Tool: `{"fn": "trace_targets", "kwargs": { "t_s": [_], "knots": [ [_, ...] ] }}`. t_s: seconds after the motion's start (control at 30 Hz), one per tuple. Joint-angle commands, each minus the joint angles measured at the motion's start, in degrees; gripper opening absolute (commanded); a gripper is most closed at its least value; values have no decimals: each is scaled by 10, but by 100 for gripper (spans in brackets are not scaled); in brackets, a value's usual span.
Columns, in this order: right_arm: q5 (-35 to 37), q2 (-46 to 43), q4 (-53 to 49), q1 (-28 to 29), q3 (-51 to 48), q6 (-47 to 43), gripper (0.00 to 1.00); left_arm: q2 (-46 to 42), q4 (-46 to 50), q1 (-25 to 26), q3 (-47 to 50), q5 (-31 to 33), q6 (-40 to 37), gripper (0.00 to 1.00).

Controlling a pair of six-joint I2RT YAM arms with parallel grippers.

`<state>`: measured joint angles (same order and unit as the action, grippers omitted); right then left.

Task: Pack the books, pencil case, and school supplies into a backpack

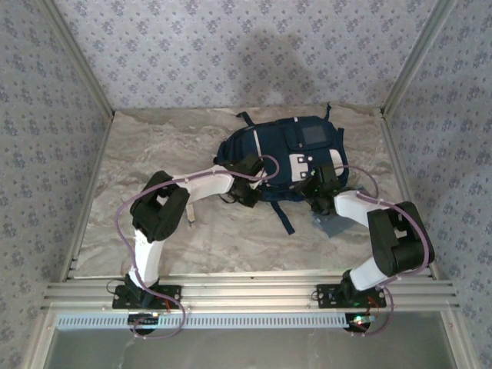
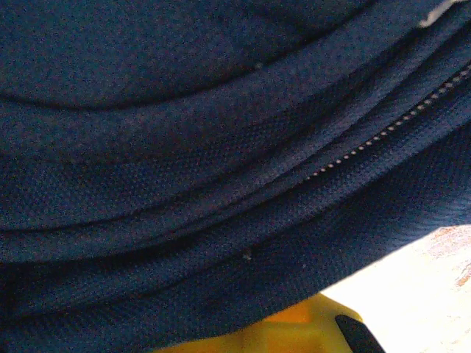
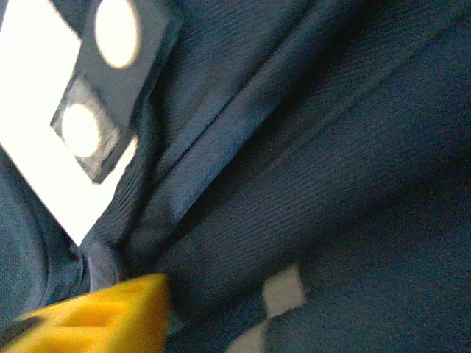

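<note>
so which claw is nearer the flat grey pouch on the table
Right. The right claw sits on the navy fabric backpack's near right edge, just behind the flat grey pouch; the left claw is at the backpack's left side.

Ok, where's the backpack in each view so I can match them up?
Top external: backpack, upper centre of the picture.
Left wrist: its navy folds, with the zipper running right of centre.
Right wrist: navy fabric, centre and right.
Shared landmark: white dotted patch, in top external and at right wrist's left edge.
</note>
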<state>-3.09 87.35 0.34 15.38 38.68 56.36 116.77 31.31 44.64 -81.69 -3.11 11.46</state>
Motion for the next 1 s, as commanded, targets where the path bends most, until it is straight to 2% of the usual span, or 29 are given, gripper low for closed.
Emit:
{"fn": "trace_targets", "kwargs": {
  "t_s": [0.0, 0.1, 0.13, 0.3, 0.5, 0.6, 0.77, 0.8, 0.87, 0.97],
  "knots": [
    [33, 14, 29, -12, 4, 0, 21, -27, 34, -13, 11, 11, -3, 0],
    [23, 12, 41, -23, 10, -4, 2, -51, 31, -27, 30, 2, -2, 0],
    [19, 9, 40, -27, 14, -9, 0, -58, 31, -32, 35, 4, -1, 0],
    [20, -18, 11, -57, 32, -46, 0, -81, 32, -74, 57, 37, 13, 0],
    [-19, -14, -13, -119, 57, -94, 0, -106, 19, -123, 65, 72, 20, 0],
    [-37, 19, -24, -140, 97, -128, 0, -111, 17, -133, 61, 71, 19, 0],
    [-69, 121, -42, -163, 204, -167, 0, -116, 21, -120, 58, 30, 26, 0],
    [-90, 142, -42, -167, 228, -164, 1, -119, 22, -112, 58, 24, 30, 0],
    [-127, 170, -40, -169, 265, -159, 17, -125, 21, -94, 58, 9, 42, 0],
    [-130, 163, -53, -156, 285, -160, 56, -127, 12, -68, 47, -34, 75, 0]
  ]
}}
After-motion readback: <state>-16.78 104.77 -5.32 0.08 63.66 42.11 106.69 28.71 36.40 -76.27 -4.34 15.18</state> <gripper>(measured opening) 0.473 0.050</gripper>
